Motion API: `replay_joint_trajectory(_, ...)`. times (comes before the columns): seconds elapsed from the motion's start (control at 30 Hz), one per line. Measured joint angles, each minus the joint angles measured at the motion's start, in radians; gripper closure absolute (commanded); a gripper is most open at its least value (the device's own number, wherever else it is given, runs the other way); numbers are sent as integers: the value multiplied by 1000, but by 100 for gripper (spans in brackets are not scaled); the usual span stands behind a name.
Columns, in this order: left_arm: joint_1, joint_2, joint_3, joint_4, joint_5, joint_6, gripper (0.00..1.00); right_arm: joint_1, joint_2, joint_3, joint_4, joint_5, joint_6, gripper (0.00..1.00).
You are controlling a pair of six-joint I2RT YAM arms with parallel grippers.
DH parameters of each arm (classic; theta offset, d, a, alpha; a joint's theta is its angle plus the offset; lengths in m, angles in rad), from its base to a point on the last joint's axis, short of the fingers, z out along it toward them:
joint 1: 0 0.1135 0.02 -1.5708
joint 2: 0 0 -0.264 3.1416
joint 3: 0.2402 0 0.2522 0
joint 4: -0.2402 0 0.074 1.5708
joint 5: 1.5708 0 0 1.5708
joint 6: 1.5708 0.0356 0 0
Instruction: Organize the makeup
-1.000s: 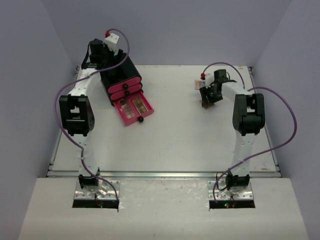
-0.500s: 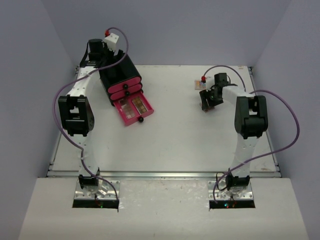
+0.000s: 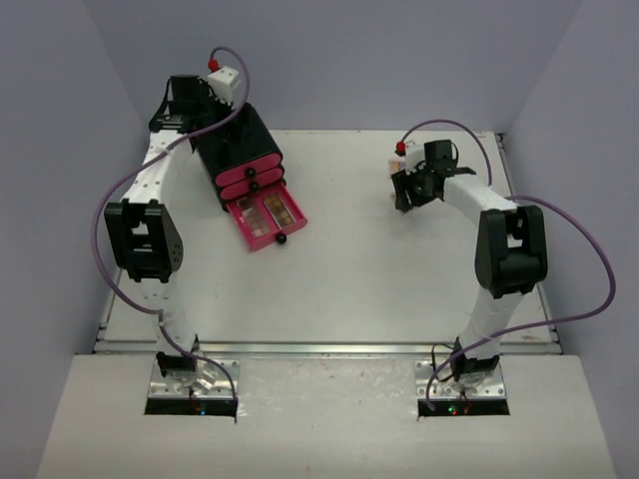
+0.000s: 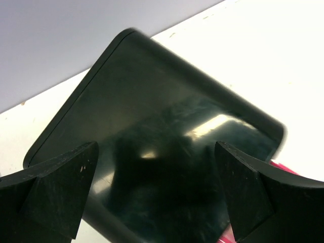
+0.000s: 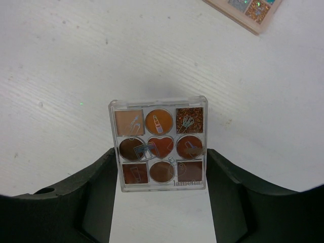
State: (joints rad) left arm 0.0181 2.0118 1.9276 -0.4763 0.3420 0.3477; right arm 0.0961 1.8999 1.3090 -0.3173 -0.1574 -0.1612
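Two tan palettes [image 3: 280, 207] lie side by side in the open pink drawer [image 3: 250, 241], pulled out at the bottom of the black chest [image 3: 240, 140]. The chest stands at the far left of the white counter [image 3: 379, 279]; its two upper drawers are closed.

The left hand [image 4: 154, 187] hovers over the chest's glossy black top, its fingers spread wide and touching nothing.

Across the counter at the far right, the right hand [image 5: 161, 158] pinches a brown palette [image 5: 158, 143]. This is a clear square case with nine swatches, a heart in the middle, and each finger presses against one of its side edges. Whether its lower edge touches the counter cannot be told.

Just beyond it, a glitter palette [image 5: 248, 10] lies flat on the counter, well apart from the chest. Only its corner shows in the right wrist view.
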Motion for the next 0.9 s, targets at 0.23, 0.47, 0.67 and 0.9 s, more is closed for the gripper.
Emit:
replay_joint_trajectory(0.23, 0, -105, -6, -18, 89, -21, 4, 40, -32, -5, 3, -5, 3, 81)
replay_joint_trajectory(0.47, -3, -135, -37, -10, 63, -10, 4, 128, -50, 26, -20, 14, 17, 80)
replay_joint_trajectory(0.67, -3, -130, -64, -19, 16, -3, 4, 270, -50, 91, -31, 11, 110, 80)
replay_joint_trajectory(0.9, -3, -115, -64, 8, -71, 15, 4, 438, -23, 240, -6, 16, 299, 80)
